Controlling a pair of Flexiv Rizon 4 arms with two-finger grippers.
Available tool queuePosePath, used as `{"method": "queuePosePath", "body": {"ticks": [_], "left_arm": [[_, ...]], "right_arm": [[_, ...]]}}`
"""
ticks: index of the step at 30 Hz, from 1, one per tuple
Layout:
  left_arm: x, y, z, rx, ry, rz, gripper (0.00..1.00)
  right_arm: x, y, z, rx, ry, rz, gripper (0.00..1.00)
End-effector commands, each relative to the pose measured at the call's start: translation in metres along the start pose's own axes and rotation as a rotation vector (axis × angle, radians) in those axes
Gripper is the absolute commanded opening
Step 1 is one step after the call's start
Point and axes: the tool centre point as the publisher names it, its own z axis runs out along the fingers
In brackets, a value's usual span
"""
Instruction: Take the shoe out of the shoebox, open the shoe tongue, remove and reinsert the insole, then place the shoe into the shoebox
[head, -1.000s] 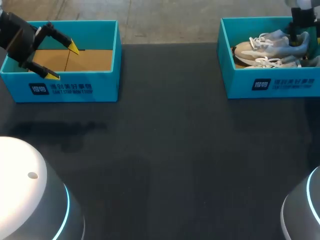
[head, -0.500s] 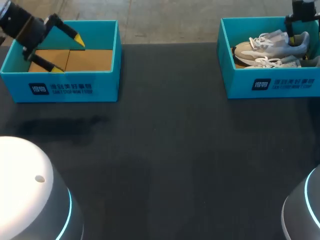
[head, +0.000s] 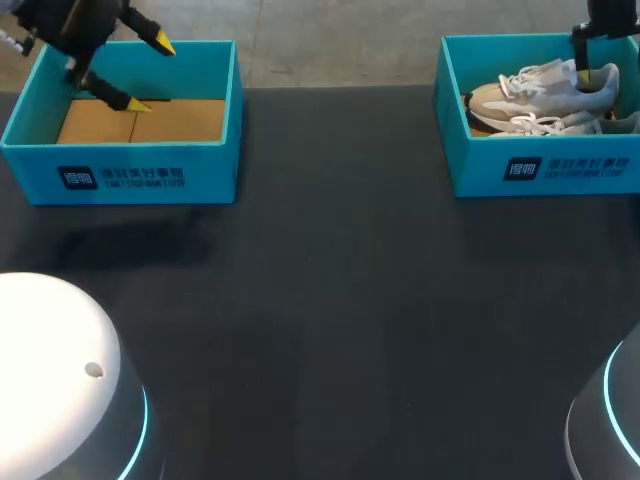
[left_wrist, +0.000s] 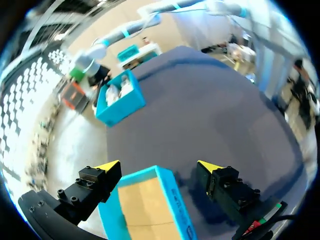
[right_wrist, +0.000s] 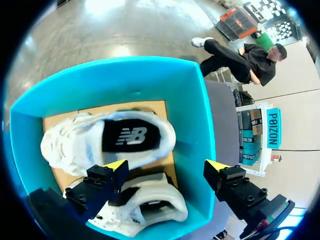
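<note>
While right jaws gape above, the shoebox (head: 470, 165) hems two shoes (head: 530, 97).

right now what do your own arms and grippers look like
The left gripper and right gripper each have two blocky black fingers with visible bolts and wedge-shaped bright yellow tips. The left arm and right arm have smooth, rounded white shells with glowing cyan rings.
</note>
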Motion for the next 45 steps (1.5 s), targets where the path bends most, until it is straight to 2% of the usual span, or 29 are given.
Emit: {"method": "queuePosePath", "body": {"ticks": [1, 7, 9, 19, 25, 28, 43, 45], "left_arm": [[-0.013, -0.003, 0.006, -0.073, -0.018, -0.233, 1.00], [-0.022, 0.003, 0.008, -0.130, -0.106, -0.565, 1.00], [-0.022, 0.003, 0.009, -0.121, -0.120, -0.635, 1.00], [-0.024, 0.014, 0.016, -0.172, -0.270, -0.962, 1.00], [-0.028, 0.029, 0.022, -0.272, -0.350, -1.109, 1.00], [-0.028, 0.029, 0.022, -0.272, -0.350, -1.109, 1.00], [-0.028, 0.029, 0.022, -0.272, -0.350, -1.109, 1.00], [-0.025, 0.023, 0.018, -0.284, -0.299, -1.275, 1.00]], "right_arm": [[-0.009, -0.021, -0.015, -0.055, 0.022, 0.001, 1.00], [-0.013, -0.036, -0.033, -0.094, 0.051, -0.031, 1.00], [-0.014, -0.041, -0.039, -0.102, 0.052, -0.040, 1.00], [-0.018, -0.067, -0.068, -0.148, 0.073, -0.072, 1.00], [-0.015, -0.085, -0.077, -0.168, 0.078, -0.101, 1.00], [-0.013, -0.092, -0.080, -0.164, 0.083, -0.116, 1.00], [-0.013, -0.092, -0.080, -0.164, 0.083, -0.116, 1.00], [-0.013, -0.092, -0.080, -0.164, 0.083, -0.116, 1.00]]}}
